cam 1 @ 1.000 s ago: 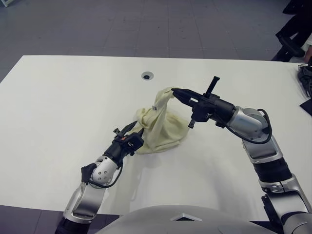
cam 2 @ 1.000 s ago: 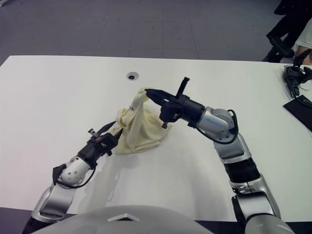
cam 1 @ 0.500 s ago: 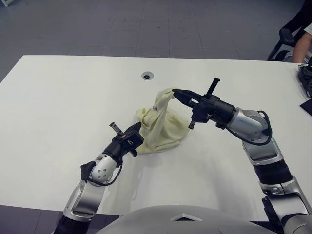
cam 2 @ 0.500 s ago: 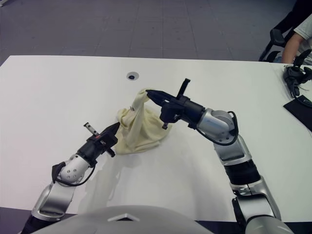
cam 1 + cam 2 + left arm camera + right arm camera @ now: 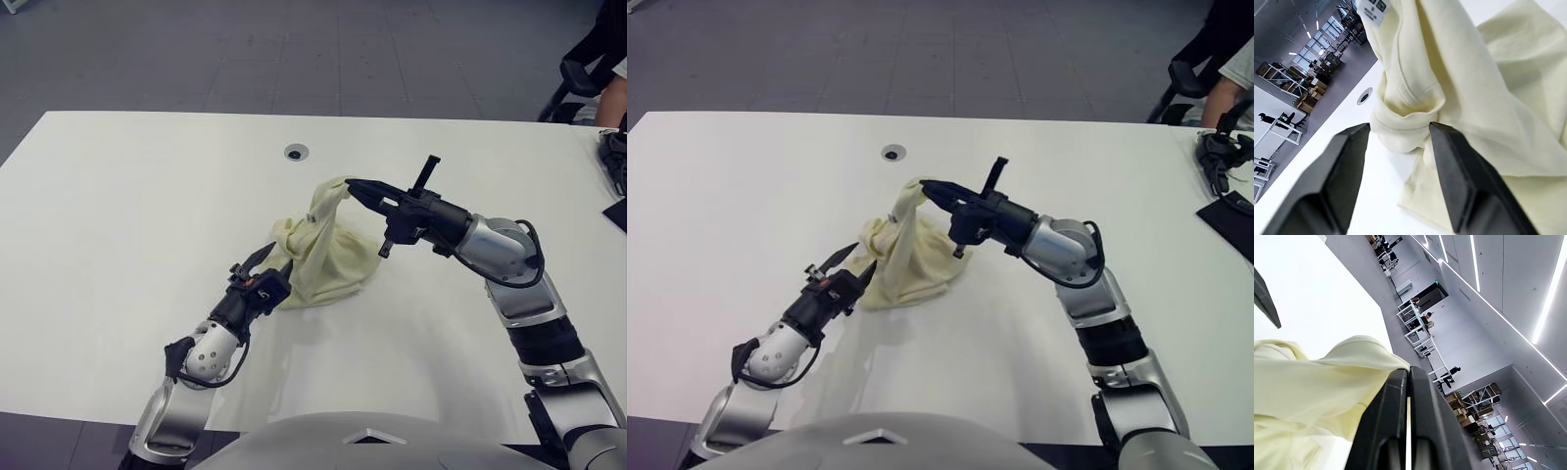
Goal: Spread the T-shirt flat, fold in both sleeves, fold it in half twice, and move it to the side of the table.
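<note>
Just one pale yellow T-shirt here, bunched up near the middle of the white table, and two grippers are seen at it. A top fold is pinched tight and held up off the table by the right gripper. The left gripper is partly open at the shirt's left side, with a low fold sat between its fingers, not clamped.
</note>
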Controlling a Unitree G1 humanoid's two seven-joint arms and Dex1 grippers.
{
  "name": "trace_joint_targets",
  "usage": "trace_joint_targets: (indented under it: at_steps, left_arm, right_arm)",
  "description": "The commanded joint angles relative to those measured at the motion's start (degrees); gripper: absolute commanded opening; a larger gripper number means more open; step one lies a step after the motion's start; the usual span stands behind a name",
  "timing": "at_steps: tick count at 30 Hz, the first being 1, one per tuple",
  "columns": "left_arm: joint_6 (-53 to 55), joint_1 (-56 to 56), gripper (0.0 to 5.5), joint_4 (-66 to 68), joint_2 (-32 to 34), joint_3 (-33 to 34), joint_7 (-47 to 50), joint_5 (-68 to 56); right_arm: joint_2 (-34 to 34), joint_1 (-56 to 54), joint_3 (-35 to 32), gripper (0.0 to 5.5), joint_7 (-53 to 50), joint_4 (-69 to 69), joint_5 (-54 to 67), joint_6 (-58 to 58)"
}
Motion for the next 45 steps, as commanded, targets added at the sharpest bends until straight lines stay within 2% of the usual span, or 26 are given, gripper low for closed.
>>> trace_joint_targets:
  at_steps: [1, 13, 15, 17, 26, 45]
  left_arm:
    - [1.0, -0.2, 3.03, -0.9, -0.8, -0.2, 0.2, 0.5]
    - [1.0, -4.6, 5.14, 2.0, -0.5, -0.9, -2.3, -0.7]
    - [1.4, -5.6, 5.39, 3.0, -1.0, -1.3, -1.5, 0.3]
    - [1.7, -6.5, 5.39, 3.9, -1.6, -1.5, -0.8, 1.2]
    - [2.1, -5.6, 4.01, 3.7, -2.5, -1.9, 0.3, 1.9]
    - [2.4, -6.2, 0.49, 4.5, -3.7, -3.6, 1.4, 2.4]
  right_arm:
    - [0.5, -1.3, 0.2, 0.00, 0.4, 0.3, 0.7, -0.2]
    - [0.5, 2.6, -1.7, 0.00, -1.9, -5.4, -1.1, 4.0]
    - [0.5, 2.7, -1.7, 0.00, -2.0, -5.7, -1.2, 4.4]
    - [0.4, 2.9, -1.7, 0.00, -2.1, -6.0, -1.2, 4.7]
    - [0.4, 2.9, -1.4, 0.00, -2.1, -6.2, -1.1, 5.0]
    - [0.6, 2.7, -1.2, 0.00, -2.0, -5.9, -1.1, 4.9]
